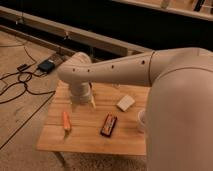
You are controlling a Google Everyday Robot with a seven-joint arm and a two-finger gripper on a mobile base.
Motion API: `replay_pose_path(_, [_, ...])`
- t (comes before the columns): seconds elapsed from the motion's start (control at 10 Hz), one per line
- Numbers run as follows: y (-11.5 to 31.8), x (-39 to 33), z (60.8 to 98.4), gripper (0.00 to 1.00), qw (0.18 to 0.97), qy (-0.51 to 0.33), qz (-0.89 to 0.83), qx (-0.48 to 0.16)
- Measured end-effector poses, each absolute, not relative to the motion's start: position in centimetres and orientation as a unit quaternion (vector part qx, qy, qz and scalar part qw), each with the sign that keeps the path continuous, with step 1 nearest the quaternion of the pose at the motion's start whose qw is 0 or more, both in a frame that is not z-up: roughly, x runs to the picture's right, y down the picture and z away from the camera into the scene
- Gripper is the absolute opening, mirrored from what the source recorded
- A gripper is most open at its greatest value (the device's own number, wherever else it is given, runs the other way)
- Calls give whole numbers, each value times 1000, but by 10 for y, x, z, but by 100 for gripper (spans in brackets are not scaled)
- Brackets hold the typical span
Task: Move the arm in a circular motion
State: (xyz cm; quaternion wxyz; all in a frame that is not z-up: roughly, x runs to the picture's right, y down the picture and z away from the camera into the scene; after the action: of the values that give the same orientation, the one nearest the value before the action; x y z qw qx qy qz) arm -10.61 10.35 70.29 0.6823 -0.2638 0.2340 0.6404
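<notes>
Tool (83,102) above wooden table (85,143); smooth cream arm (117,70)

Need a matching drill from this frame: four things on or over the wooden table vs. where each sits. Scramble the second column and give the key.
Things
1. slim orange carrot-shaped item
2. dark rectangular wrapped bar
3. pale cream block
4. gripper of the cream-white tubular arm

Places
A. table's right side, toward the back
B. over the table's back-left part, under the arm's bend
C. left front of the light wooden table
D. middle front of the table

Pairs: 1-C, 2-D, 3-A, 4-B
</notes>
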Motion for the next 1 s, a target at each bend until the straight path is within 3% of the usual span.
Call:
replay_pose_path(0.7, [106, -106, 702, 65, 685, 234, 637, -264])
replay_pose_path(1.0, [132, -114, 690, 65, 702, 222, 616, -280])
